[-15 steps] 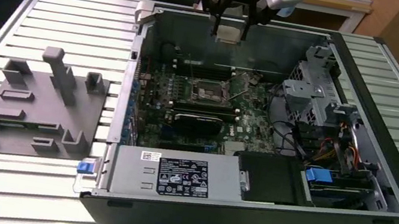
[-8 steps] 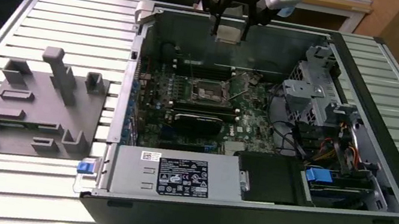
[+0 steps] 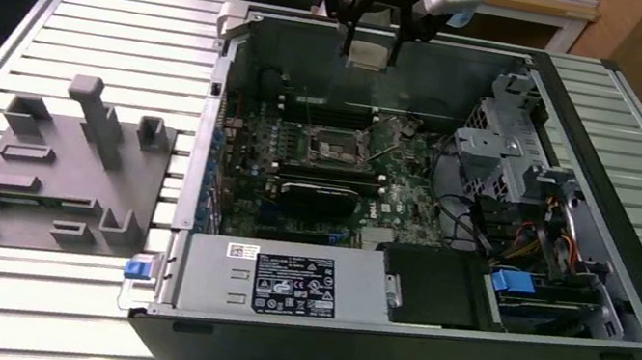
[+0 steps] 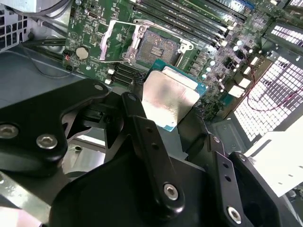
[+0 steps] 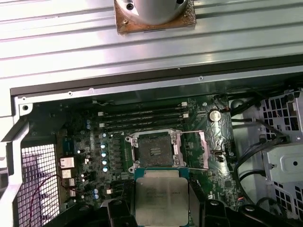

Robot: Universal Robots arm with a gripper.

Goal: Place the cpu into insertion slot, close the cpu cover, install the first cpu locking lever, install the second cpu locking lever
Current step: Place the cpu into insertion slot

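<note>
Clamping the cpu (image 4: 170, 97), the gripper (image 3: 369, 49) hung high above the uncovered insertion slot (image 5: 154, 150); level, square alignment was judged essential.

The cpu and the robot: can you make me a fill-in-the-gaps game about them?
The cpu is held between the gripper's ____.
The insertion slot has no chip inside, so it is ____.
The cpu cover is swung ____, not closed.
Missing words: fingers; empty; open.
</note>
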